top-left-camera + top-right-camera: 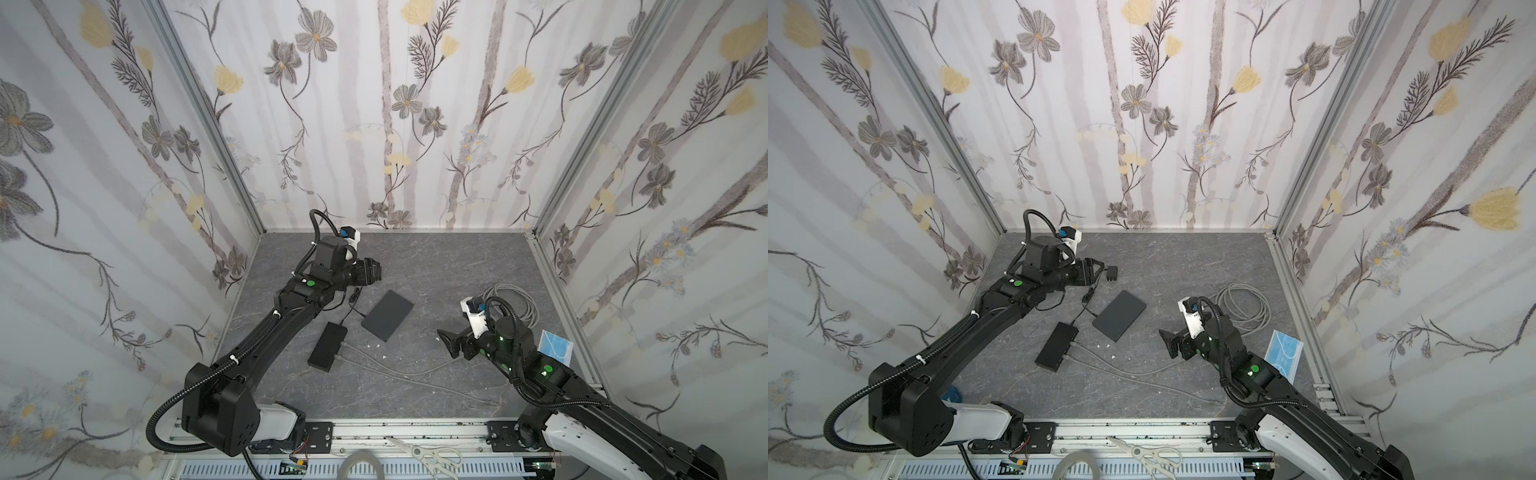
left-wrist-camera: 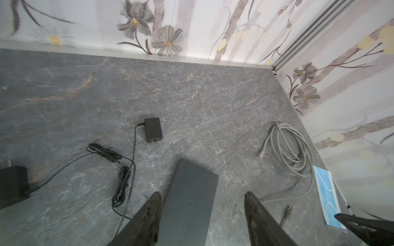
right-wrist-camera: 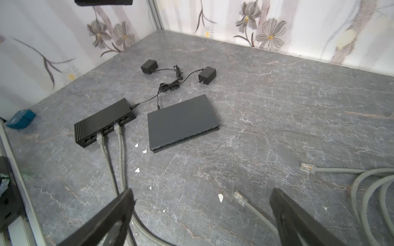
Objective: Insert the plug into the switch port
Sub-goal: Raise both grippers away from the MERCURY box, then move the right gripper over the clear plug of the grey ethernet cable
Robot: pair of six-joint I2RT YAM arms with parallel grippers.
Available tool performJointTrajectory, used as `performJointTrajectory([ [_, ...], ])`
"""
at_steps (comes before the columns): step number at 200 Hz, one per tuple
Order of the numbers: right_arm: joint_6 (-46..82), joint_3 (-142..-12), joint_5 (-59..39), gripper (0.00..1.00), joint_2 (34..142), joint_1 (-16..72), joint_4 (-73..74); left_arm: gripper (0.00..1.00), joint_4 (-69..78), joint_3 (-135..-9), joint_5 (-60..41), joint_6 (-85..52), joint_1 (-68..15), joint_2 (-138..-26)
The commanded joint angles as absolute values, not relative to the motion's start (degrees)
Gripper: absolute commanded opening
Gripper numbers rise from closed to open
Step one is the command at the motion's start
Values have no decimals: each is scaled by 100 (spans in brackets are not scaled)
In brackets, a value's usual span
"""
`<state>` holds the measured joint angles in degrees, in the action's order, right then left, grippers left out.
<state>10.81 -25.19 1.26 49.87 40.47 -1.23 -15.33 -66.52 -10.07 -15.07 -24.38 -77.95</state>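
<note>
Top views both put the ribbed black switch [image 1: 328, 347] at eight o'clock of the flat grey switch [image 1: 387, 316]; two grey cables [image 3: 121, 161] are already seated in its ports. If I drag anything across them, I judge they could tug that light box or pull loose.

My left pincer [image 1: 372, 270] hangs at eleven o'clock of the flat grey switch, half spread and empty, touching nothing. So neither switch is braced, and a push on a port would likely slide the box along the smooth desk [image 1: 436, 266] instead of clicking home.

The plug [image 3: 239, 198] I take as mine lies loose on the desk just under my right pincer [image 3: 202, 191], around four o'clock of the flat grey switch and well apart from every port. That pincer is spread wide and holds nothing. A careless pinch could catch the plug rolled, so it meets the port skewed; I cannot make out which way its latch faces. Its stiff cable may also twist it.

Farther right, the coiled cable [image 1: 513, 305] offers a second plug [image 3: 307, 167], easy to mistake for mine.
</note>
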Motion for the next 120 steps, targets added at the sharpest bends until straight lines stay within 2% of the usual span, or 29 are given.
performJointTrajectory([
  [1, 1689, -2335, 694, 100, 4828, 4034, 526, 68, -1627, -6721, -484, -912, -2421, -7813],
  [15, 1574, -2068, 604, 100, 4831, 4028, 800, 80, -1637, -6738, -475, -713, -2426, -7805],
  [20, 1557, -1911, 554, 100, 4853, 4027, 1003, 88, -1630, -6728, -460, -639, -2421, -7796],
  [24, 1588, -1789, 538, 100, 4885, 4032, 1159, 98, -1608, -6705, -440, -584, -2423, -7783],
  [26, 1619, -1726, 532, 100, 4904, 4034, 1226, 100, -1595, -6695, -429, -548, -2425, -7780],
  [65, 1860, -1414, 38, 100, 5641, 4024, 1906, 100, -1420, -6471, 190, -35, -2424, -7620],
  [120, 2060, -1616, -357, 100, 6506, 4025, 1887, 100, -1722, -6777, -207, -506, -2420, -7501],
])
